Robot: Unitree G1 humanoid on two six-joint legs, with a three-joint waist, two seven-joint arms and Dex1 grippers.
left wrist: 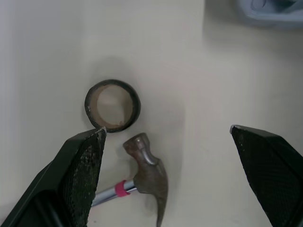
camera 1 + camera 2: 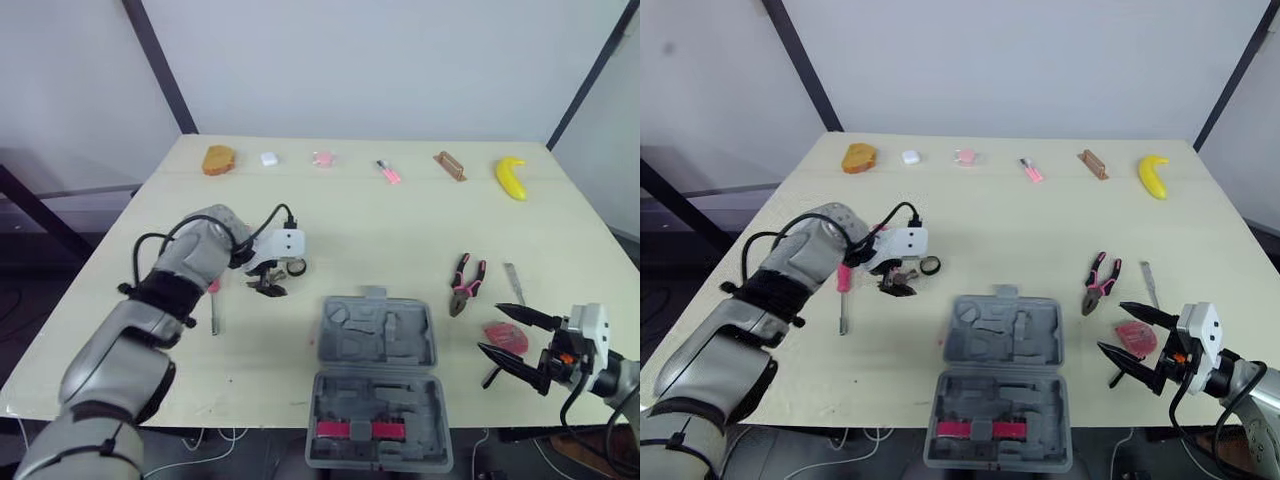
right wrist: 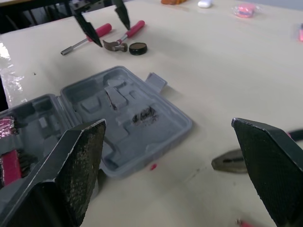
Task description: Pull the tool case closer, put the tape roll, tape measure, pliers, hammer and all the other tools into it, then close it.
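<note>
On a pale cream table [image 2: 400,220] under plain white walls with dark slanted struts, the grey moulded-plastic tool case [image 2: 420,345] lies open at the near edge, its two halves flat and full of shaped recesses, a pink piece in the nearer half. Along the far edge runs a row of small things, among them a banana [image 2: 511,177] and a wooden block [image 2: 449,165]; the middle of the tabletop between that row and the case is bare. The left gripper [image 1: 166,128] hovers with fingers spread wide, holding nothing, over a dark tape roll [image 1: 112,105] – a thin ring lying flat – and the steel claw head of a hammer [image 1: 147,172] just beside it. A pink-handled screwdriver [image 2: 843,300] lies nearby. Right of the case are pink-and-black pliers [image 2: 465,283] and a thin metal strip [image 2: 514,282]. The right gripper [image 2: 492,328] is near the table's right corner, wide open and empty, with a red tape measure [image 2: 505,336] on the table below its black fingers
</note>
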